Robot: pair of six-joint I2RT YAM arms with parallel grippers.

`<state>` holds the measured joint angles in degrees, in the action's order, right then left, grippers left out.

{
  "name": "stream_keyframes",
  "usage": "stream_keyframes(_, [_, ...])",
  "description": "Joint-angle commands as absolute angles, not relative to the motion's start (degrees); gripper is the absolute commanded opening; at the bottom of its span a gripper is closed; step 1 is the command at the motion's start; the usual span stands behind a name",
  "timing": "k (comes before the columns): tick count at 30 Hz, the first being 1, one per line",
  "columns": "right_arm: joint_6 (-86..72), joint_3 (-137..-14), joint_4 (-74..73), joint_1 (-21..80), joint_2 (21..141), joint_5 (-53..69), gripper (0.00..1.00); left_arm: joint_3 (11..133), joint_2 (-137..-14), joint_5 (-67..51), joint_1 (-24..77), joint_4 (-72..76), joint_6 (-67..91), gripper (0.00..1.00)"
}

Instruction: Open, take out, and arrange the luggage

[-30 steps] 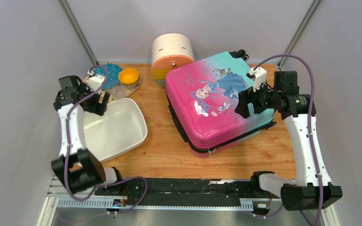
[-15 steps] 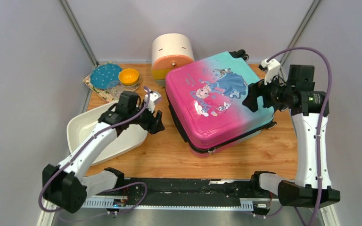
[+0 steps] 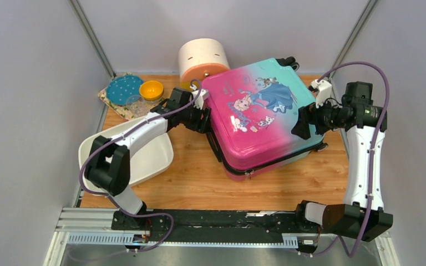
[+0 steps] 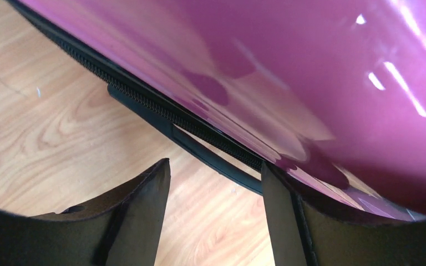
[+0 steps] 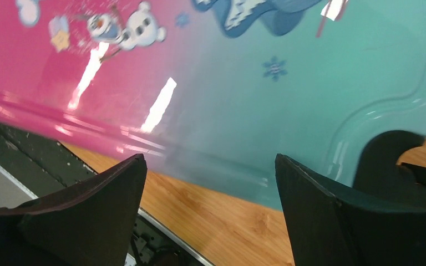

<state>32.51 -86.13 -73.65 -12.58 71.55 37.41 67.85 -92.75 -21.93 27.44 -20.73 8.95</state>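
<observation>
- A white basin [image 3: 161,158] sits at the near-left part of the table [image 3: 199,183]. The left arm reaches across over it, so pulling the arm back low could clip its rim.
- In the far-left corner, a teal plate [image 3: 125,88] and an orange bowl [image 3: 151,90] rest on a patterned mat [image 3: 111,102], apart from the action.
- The left hand [image 3: 199,116] is at the left side of the luggage [image 3: 255,119], fingers spread around a thin black strap [image 4: 199,149] beside the zip [image 4: 161,108], not pinching it. Closing slightly off line could catch the zip or the glossy shell instead and slip off.
- A round cream cabinet [image 3: 202,58] stands at the far edge, just beside the luggage's far-left corner. A tug or a swinging lid would likely knock it, and it blocks room to open on that side.
- The luggage lies closed and flat on the right half of the table, turned at an angle. Pulling the strap alone may drag the whole case rather than open it.
- The right hand [image 3: 302,123] hangs by the luggage's teal right edge, fingers spread wide and holding nothing. The smooth curved shell gives it little purchase, and the case could slide toward the right edge.
</observation>
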Motion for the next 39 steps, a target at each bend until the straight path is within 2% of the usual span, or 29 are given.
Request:
stream_keyframes(1, [44.02, -83.77, -79.88, -12.57, 65.48, 41.31, 0.89, 75.31, -96.76, -19.96, 28.3, -8.0, 14.59, 0.69])
stream_keyframes(9, [47.46, -81.04, -80.68, -12.39, 63.28, 41.74, 0.86, 83.91, -105.19, -25.22, 29.53, -4.66, 13.62, 0.67])
stream_keyframes(14, [45.53, -77.45, -77.88, -11.25, 63.99, 41.93, 0.84, 88.33, -106.98, -23.29, 29.71, -4.05, 9.87, 0.67])
stream_keyframes(18, [44.39, -76.2, -76.9, -11.07, 63.81, 41.31, 0.81, 70.47, -93.37, -25.13, 29.62, 3.42, 7.83, 0.68])
stream_keyframes(24, [37.1, -74.8, -73.22, -10.9, 61.88, 42.28, 0.77, 48.13, -66.83, -20.84, 32.69, -2.28, 9.14, 0.71])
stream_keyframes(26, [33.6, -74.36, -70.85, -10.9, 61.7, 42.19, 0.77, 43.97, -60.51, -19.43, 37.84, -2.98, 10.1, 0.71])
stream_keyframes(30, [28.67, -73.13, -67.68, -10.55, 61.79, 41.66, 0.75, 35.45, -57.57, -16.0, 50.51, -0.36, 10.46, 0.71])
stream_keyframes(32, [27.43, -72.69, -65.84, -10.55, 61.61, 40.7, 0.75, 33.67, -58.53, -14.25, 56.39, 4.98, 1.63, 0.69])
stream_keyframes(33, [26.55, -72.77, -65.4, -10.55, 61.52, 40.43, 0.75, 32.1, -58.97, -12.32, 62.43, 6.4, -3.64, 0.66])
stream_keyframes(35, [26.19, -73.04, -65.21, -10.55, 61.44, 40.17, 0.75, 30.5, -60.37, -15.01, 65.9, 8.61, -21.37, 0.67])
stream_keyframes(36, [26.19, -73.21, -65.3, -10.55, 61.44, 40.17, 0.75, 32.15, -61.08, -19.38, 67.4, 6.09, -28.41, 0.71])
stream_keyframes(37, [26.19, -73.39, -65.56, -10.55, 61.26, 40.17, 0.75, 34.08, -61.78, -21.86, 67.41, -1.94, -40.66, 0.73])
stream_keyframes(39, [26.19, -73.65, -65.92, -10.63, 61.0, 39.99, 0.76, 40.56, -65.03, -24.42, 67.41, -10.42, -52.06, 0.72])
